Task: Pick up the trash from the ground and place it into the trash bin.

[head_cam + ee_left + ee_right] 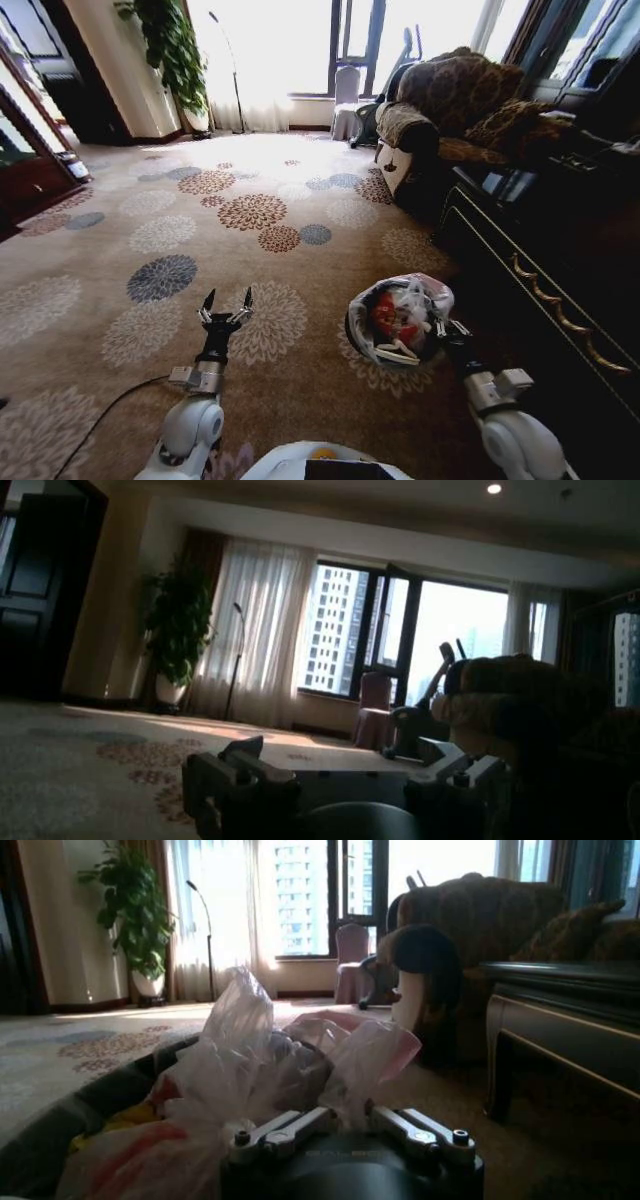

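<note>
Your right claw (pixel 441 328) was at the near rim of the trash bin (pixel 362 335), its jaws shut. Litter sat inside the bin's bag, so disposal looked done. Your left claw (pixel 226 305), well left of the bin, stood open and empty above the carpet (pixel 150 220).

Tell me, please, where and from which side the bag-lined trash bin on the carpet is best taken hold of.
Probably the rim of the trash bin, pinched across its wall from the side. It stands upright with the plastic bag bunched over the edge, so the bare-looking rim on its left gives firmer purchase than loose film. The right gripper is at its right edge, the left gripper open over the carpet.
</note>
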